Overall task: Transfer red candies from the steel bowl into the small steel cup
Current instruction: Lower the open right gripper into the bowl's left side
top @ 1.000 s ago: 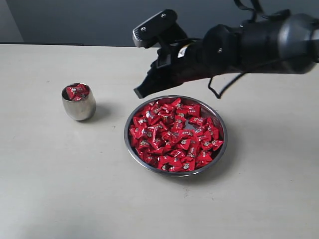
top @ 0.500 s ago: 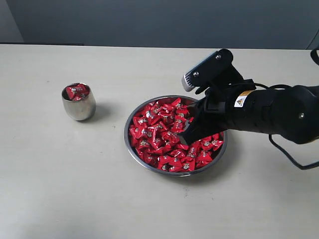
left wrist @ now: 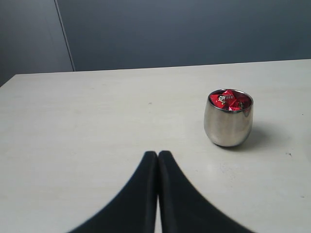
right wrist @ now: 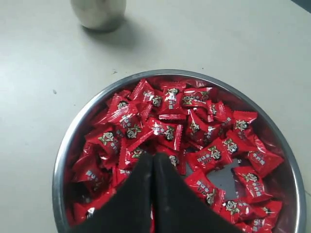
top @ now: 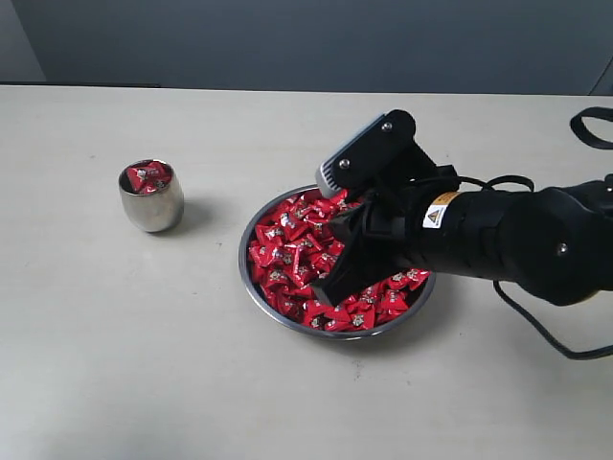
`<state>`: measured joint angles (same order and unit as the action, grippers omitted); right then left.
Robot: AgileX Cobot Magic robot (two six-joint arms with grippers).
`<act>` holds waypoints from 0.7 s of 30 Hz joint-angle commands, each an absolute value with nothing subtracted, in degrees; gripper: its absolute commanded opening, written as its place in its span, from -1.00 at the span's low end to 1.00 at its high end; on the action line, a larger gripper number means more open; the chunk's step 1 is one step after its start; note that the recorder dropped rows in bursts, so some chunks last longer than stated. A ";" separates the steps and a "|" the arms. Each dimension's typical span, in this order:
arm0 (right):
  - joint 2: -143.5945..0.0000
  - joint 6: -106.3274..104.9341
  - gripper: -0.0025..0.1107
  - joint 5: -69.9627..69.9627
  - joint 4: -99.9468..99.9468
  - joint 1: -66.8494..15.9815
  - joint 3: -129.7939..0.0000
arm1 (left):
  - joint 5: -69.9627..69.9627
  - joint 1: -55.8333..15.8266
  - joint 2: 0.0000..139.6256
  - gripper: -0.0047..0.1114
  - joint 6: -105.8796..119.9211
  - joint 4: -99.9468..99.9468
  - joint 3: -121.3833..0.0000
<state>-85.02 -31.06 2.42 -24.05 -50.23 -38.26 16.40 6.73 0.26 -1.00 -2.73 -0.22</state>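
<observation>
- Left gripper (left wrist: 158,194): black jaws pressed flat together with nothing between them, high over the pale tabletop (left wrist: 73,121). It does not show in the exterior view. Judged parked, clear of the working arm.
- Small rounded polished-steel cup (top: 150,196): upright, ahead of the left gripper's tips and well apart from them. It is also well apart from the right gripper, beyond the bowl's rim. Red wrappers show at its mouth, so some of the transfer is done.
- Wide shallow shiny steel bowl (top: 244,271): directly beneath the right gripper, holding a heap of shiny red-wrapped candies (top: 287,254). Most of the stock is here.
- Right gripper (top: 324,292): angled down, tips above the sweets near the bowl's middle. The jaws are fully closed, tip against tip, and no wrapper is visible pinched between them. Judgement: it must open before it can take a sweet.
</observation>
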 commanded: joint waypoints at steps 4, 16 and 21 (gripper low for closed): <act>-84.62 -31.13 -0.97 3.29 -24.10 -50.47 -38.01 | 16.29 6.77 0.00 -0.91 -1.09 -2.37 0.00; -82.89 -31.03 -0.97 1.89 -24.10 -50.47 -38.01 | 16.29 6.77 0.00 -0.91 -1.09 -2.37 0.00; -82.89 -31.03 -0.97 2.68 -24.10 -50.47 -38.01 | 16.29 6.77 0.00 -0.91 -1.09 -2.37 0.00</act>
<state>-83.41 -30.82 2.07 -24.05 -50.46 -38.26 16.40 6.73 0.26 -1.00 -2.73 -0.22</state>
